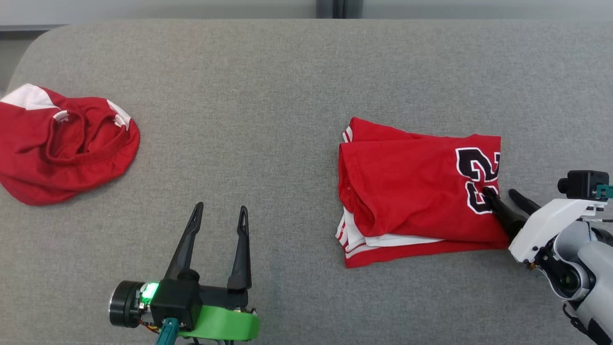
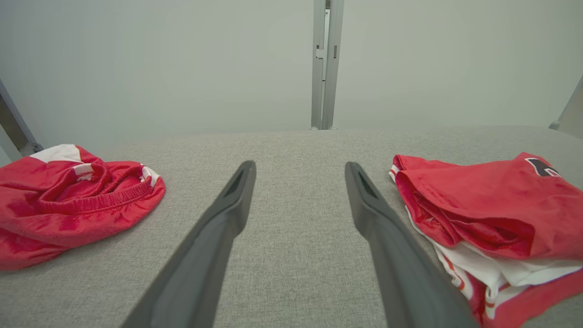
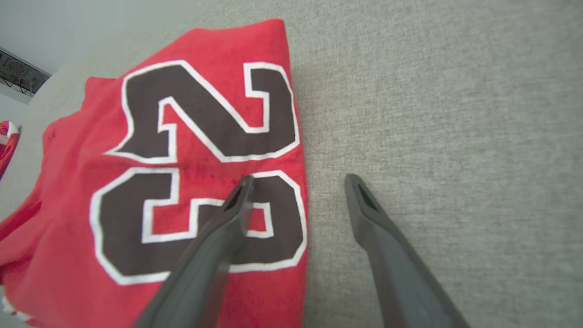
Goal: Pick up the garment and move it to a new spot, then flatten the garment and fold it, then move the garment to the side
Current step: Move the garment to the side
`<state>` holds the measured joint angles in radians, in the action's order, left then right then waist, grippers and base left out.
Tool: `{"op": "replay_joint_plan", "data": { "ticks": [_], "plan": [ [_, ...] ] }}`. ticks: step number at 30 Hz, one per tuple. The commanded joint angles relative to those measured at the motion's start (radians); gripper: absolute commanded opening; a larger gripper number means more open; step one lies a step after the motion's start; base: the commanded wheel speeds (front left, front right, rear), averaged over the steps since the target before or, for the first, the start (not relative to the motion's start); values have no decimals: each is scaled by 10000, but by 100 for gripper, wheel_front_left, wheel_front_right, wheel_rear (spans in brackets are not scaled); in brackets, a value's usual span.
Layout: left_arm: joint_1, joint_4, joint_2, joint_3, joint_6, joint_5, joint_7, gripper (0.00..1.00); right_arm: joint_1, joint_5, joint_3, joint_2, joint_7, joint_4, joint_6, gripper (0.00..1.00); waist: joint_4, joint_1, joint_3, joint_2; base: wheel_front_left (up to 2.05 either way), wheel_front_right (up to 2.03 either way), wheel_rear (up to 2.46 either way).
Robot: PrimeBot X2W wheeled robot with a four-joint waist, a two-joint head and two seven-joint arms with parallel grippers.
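Head view, grey fabric surface (image 1: 306,72): wide and flat, spanning nearly the whole frame, rounded at the far left corner.
Folded red jersey (image 1: 412,191): on the right half of the surface, lying flat in a rough rectangle of stacked layers, showing white and red-striped trim along the near left edge; well apart from the other cloth.
Crumpled red garment (image 1: 62,143): at the far left, bunched into a rounded heap, with white panels and a gathered band on top.
Left gripper (image 1: 221,207): at the lower left, between the two pieces of cloth and nearer the robot, pointing away from it; spread fully wide, holding nothing, over bare grey fabric, touching neither garment.
Right gripper (image 1: 499,190): at the lower right, angled in toward the jersey's right edge; spread fully wide, clamped on nothing; straddling that edge, with one fingertip over the lower digit and the other over bare surface; contact with the cloth impossible to tell.
Number 23 (image 3: 205,91): black with white outline, printed at the jersey's right end.
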<state>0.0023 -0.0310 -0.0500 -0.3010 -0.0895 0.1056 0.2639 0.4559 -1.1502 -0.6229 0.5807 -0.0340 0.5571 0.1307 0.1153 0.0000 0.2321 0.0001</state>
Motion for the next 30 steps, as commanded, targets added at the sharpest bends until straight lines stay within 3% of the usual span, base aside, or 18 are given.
{"op": "replay_joint_plan", "data": {
  "ticks": [1,2,15,22,30],
  "plan": [
    [-222,-44,-13,-34,-50,13,5,100,153,-142,-200,58,80,-41,-1,44,88,0,299,-1,0,0,0],
    [-273,-67,-13,-47,-67,18,5,100,248,-186,-338,135,22,-112,-1,0,87,0,389,-1,0,0,0],
    [-1507,-924,-15,-439,116,-354,5,100,2680,444,-791,1944,-1476,-163,-9,0,-559,0,2331,-1,0,0,0],
    [-2674,-1573,-25,-860,441,-814,3,100,4292,470,-296,3225,-1704,237,-9,0,-965,0,3954,-1,0,0,0],
    [-3744,-1886,-43,-1015,609,-1080,5,100,4798,-114,749,4645,-1894,647,-9,0,-1134,0,5160,-1,0,0,0]
  ]
}}
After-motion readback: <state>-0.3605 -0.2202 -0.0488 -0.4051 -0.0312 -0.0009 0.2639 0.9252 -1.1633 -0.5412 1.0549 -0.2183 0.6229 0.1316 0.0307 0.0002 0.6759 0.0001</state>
